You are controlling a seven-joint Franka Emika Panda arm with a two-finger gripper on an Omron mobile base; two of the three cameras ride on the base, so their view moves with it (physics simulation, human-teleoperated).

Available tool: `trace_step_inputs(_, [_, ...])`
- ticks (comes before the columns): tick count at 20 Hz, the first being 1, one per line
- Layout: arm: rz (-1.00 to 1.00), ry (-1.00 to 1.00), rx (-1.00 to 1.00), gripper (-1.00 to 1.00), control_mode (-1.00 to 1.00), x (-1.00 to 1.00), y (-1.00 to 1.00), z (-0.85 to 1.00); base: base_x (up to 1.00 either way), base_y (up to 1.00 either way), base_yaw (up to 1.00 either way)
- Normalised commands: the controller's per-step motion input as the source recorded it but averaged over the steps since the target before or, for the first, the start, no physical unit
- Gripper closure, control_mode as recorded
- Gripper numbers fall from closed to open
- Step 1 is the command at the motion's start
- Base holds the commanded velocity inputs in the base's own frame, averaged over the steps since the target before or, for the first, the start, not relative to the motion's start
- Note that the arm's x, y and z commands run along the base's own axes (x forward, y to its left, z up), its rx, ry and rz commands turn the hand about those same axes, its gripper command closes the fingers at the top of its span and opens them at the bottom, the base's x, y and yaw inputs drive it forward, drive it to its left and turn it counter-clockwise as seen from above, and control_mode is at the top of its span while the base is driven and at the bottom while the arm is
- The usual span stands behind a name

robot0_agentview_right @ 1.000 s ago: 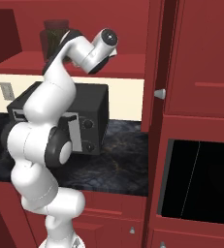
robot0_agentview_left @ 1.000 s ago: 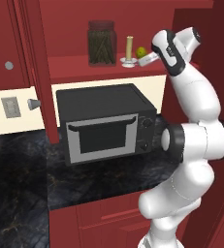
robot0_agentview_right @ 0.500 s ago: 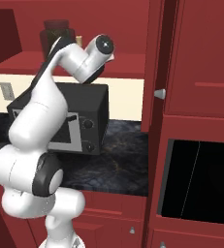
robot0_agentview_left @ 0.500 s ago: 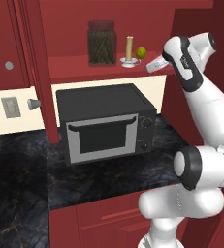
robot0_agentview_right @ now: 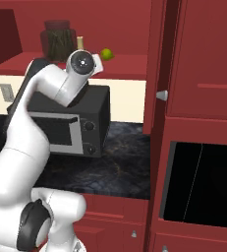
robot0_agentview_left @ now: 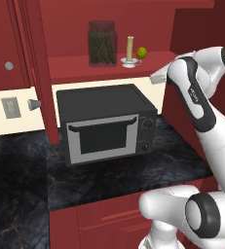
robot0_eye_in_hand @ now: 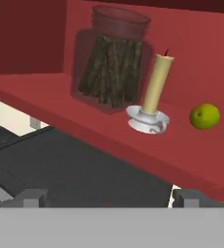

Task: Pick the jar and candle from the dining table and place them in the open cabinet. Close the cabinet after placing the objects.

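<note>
The jar stands on the red shelf of the open cabinet, dark sticks inside it. Just to its right the candle stands upright in its white saucer. My gripper hangs open and empty in front of the shelf's right end, a little below its edge and clear of both. In the hand view the jar and the candle sit side by side ahead of the gripper, over the shelf edge. From the right I see jar and candle behind my wrist. The dining table is out of view.
A small green ball lies right of the candle on the shelf. A black microwave stands on the dark stone counter under the cabinet. The left door and the right door stand open.
My hand has drawn back, to the right and slightly down, with the elbow swinging out. The candle and jar have stayed in place on the shelf.
</note>
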Motion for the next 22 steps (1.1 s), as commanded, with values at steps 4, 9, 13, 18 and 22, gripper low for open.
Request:
trace_step_inputs(4, [-0.08,-0.15,-0.02,-1.0,-1.0,-0.87,0.02,0.0,0.0,0.0,0.0])
trace_step_inputs(9, [0.0,-0.04,-0.09,-1.0,-1.0,-0.18,-0.03,-0.15,0.0,0.0,0.0])
trace_step_inputs(13, [0.0,-0.2,-0.15,-1.0,-1.0,-0.69,-0.14,-0.01,0.0,0.0,0.0])
trace_step_inputs(18, [0.0,-0.2,-0.16,-1.0,-1.0,-0.74,-0.15,0.0,0.0,0.0,0.0])
trace_step_inputs(22, [0.0,-0.18,-0.16,-1.0,-1.0,-0.71,-0.18,0.0,0.0,0.0,0.0])
